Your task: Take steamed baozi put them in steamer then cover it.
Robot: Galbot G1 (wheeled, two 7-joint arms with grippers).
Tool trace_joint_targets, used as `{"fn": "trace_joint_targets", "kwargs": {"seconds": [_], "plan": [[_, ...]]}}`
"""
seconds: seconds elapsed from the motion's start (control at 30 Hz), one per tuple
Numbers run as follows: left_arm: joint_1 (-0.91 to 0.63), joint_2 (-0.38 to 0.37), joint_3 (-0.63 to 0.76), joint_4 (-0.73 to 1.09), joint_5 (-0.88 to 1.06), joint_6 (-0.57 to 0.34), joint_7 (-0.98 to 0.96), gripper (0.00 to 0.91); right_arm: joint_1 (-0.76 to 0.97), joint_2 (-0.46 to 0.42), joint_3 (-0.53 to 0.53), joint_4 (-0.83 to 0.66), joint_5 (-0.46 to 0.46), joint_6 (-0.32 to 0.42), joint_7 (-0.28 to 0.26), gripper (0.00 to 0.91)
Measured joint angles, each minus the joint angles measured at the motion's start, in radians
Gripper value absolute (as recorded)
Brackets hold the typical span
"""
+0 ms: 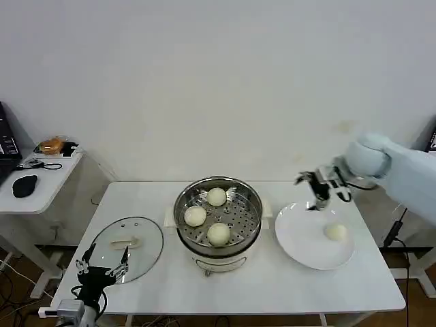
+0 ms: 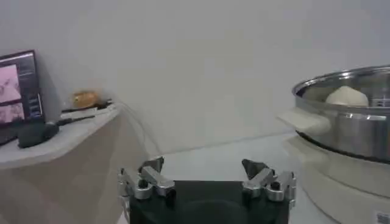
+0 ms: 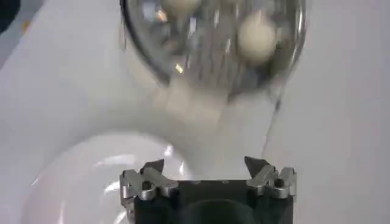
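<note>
Three small round cream-white baozi lay on the perforated tray inside the round shiny stainless-steel steamer in the middle of the white desk. The fourth baozi rested on the flat white plate beside the steamer, probably because it was the last one to be moved. The right gripper hung above the far edge of this plate, its fingers spread wide and holding nothing, as if ready to go down to that bun. The round clear glass cover with a beige bar handle lay flat on the desk on the other side, kept for the end. The left gripper waited well above the near edge of the cover, fingers wide open and empty.

The head view showed the fourth bun and the cover; the right wrist view looked down at the plate and steamer, and the left wrist view saw the steamer's side with one bun above the rim.
</note>
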Motion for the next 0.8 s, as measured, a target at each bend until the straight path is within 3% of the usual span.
{"fn": "trace_joint_targets", "kwargs": {"seconds": [0.37, 0.8], "plan": [[0.008, -0.011, 0.012, 0.003, 0.017, 0.000, 0.000, 0.907, -0.307, -0.081, 0.223, -0.097, -0.094, -0.004, 0.017, 0.907], [0.028, -0.021, -0.007, -0.009, 0.022, -0.003, 0.000, 0.907, -0.447, 0.004, 0.356, -0.274, -0.183, -0.002, 0.028, 0.907]]}}
